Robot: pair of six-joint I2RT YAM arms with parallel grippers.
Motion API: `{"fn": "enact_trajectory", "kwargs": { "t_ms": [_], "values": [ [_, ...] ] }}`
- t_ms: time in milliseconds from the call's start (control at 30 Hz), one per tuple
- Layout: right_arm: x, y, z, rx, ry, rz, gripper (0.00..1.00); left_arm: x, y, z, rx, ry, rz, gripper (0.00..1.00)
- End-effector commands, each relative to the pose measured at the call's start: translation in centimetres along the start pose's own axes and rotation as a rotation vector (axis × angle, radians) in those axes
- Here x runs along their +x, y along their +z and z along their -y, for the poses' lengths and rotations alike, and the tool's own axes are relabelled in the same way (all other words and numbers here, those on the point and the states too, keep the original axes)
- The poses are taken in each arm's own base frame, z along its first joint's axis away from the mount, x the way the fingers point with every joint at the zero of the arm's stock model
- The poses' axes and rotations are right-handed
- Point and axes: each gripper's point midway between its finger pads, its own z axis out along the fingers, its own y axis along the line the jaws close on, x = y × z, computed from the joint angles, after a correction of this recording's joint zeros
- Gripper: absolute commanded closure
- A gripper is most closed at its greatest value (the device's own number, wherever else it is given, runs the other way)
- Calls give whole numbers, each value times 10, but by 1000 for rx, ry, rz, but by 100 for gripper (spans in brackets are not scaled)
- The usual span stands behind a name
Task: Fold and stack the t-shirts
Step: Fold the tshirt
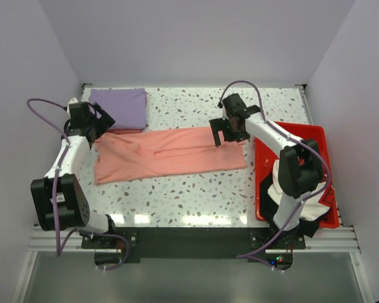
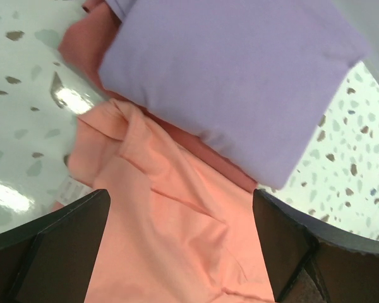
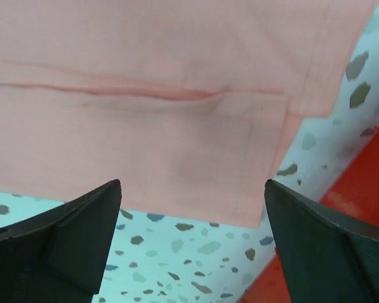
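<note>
Tools on both arms stand spread wide, and neither has hold of anything. The left tool (image 1: 102,126) hangs over the left end of the salmon-pink t-shirt (image 1: 170,154). In its wrist view the two fingers (image 2: 57,246) frame rumpled salmon cloth lying below them, none of it pinched. The right tool (image 1: 230,134) hangs over the shirt's far right corner. Its wrist view shows flat cloth with a long crease, a hemmed edge and a strip of speckled counter (image 1: 189,189) between the spread fingers (image 3: 69,240).

The salmon-pink t-shirt lies across the middle of the counter as a long band running left to right, folded lengthwise. It is smoother on the right and bunched at the left. Just beyond its left end, at the far left, sits the lavender t-shirt (image 1: 120,106), folded into a neat rectangle. A darker reddish cloth (image 2: 82,41) peeps out from under its near edge and touches the salmon one. On the right, the red tray (image 1: 316,130) holds white cloth (image 1: 314,211) and black cloth (image 1: 264,189), partly hidden by the right arm.
</note>
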Motion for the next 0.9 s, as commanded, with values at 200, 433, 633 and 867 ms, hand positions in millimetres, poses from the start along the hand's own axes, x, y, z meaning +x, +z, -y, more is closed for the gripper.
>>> {"fn": "enact_trajectory", "kwargs": {
  "t_ms": [200, 433, 633, 867],
  "values": [
    [-85, 30, -45, -178, 40, 135, 1, 71, -11, 22, 120, -12, -103, 0],
    [-73, 71, -64, -204, 23, 99, 1, 124, 16, 17, 146, 37, -218, 0],
    [-19, 73, -59, -167, 54, 19, 1, 155, 18, -6, 84, 47, -302, 0],
    [64, 42, -44, -104, 108, -65, 1, 195, -8, -20, 30, 133, -383, 0]
  ]
}}
